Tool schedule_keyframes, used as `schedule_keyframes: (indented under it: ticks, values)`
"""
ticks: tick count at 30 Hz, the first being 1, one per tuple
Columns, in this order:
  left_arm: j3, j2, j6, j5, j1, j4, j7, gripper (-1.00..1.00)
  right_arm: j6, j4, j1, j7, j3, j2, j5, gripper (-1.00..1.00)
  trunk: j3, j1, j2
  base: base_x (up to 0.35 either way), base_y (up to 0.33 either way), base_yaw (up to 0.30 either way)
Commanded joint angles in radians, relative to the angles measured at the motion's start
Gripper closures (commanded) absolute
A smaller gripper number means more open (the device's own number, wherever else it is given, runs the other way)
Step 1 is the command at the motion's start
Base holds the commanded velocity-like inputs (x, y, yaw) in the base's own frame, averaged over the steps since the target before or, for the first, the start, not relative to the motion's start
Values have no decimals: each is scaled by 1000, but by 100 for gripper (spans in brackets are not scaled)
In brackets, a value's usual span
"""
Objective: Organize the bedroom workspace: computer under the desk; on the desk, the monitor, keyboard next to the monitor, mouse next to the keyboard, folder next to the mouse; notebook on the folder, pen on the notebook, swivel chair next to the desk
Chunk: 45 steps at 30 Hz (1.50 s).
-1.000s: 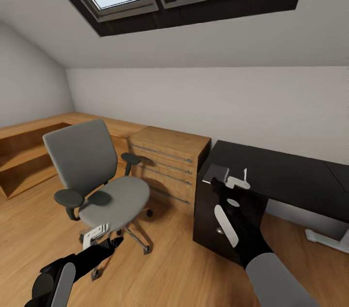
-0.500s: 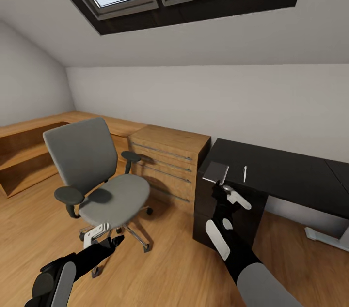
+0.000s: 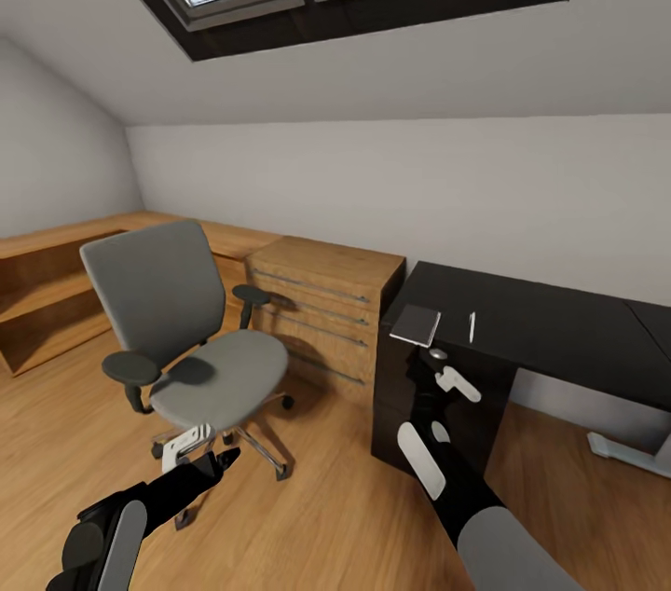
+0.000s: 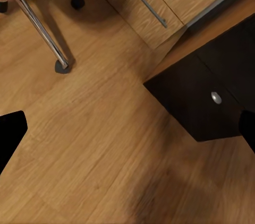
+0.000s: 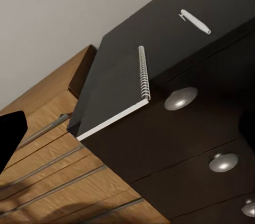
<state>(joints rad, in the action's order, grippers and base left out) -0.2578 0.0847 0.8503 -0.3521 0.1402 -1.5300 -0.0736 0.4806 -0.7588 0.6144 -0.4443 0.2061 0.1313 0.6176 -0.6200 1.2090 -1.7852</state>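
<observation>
The swivel chair (image 3: 186, 330) stands on the wood floor (image 3: 308, 516) left of the light-wood chest of drawers (image 3: 321, 311), well apart from the bench (image 3: 550, 330), its seat bare. The left claw (image 3: 200, 456) hangs low just in front of the chair's chrome base, released and holding nothing; in the left wrist view its dark fingertips (image 4: 10, 134) sit far apart over bare planks.

On the bench's left end the notebook (image 3: 416, 325) lies flat, one corner poking over the front edge above the drawer unit (image 5: 202, 144); the pen (image 3: 472, 327) lies just beside it, not touching. The right claw (image 3: 447, 377) hovers below that edge, facing the silver knobs, and appears spread and empty, though its tips are poorly shown.

The step in hand looks like reaching for a drawer knob. For the notebook later, the overhanging corner is the best purchase: come level with the top, slide one finger under the cover, and keep off the knobs. A sweeping approach could nudge the pen into rolling.

There is plenty of black top open further right. The floor between chair and bench is clear for wheeling the chair over later.
</observation>
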Motion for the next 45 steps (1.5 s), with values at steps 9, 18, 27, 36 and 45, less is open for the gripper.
schedule_keyframes:
  ticks: [9,18,27,36,45]
  values:
    - [9,1,3,5,1,-1,-7,-100,4,-3,-13,175,2,-27,154,-100,-29,35,-64,0,0,0]
    - [16,1,3,5,1,-1,-5,-100,-4,-5,-16,231,1,-62,309,-100,-58,69,-127,0,0,0]
    - [18,1,3,6,1,2,-5,-100,-5,-5,-16,235,-59,-68,352,-100,-86,104,-190,0,0,0]
    - [20,1,1,7,1,3,-5,-100,2,-6,-15,258,-75,-65,357,-100,-114,138,-253,0,0,0]
    - [20,1,1,7,1,3,-6,-100,8,2,-16,333,-74,-59,356,-100,-136,165,-302,0,0,0]
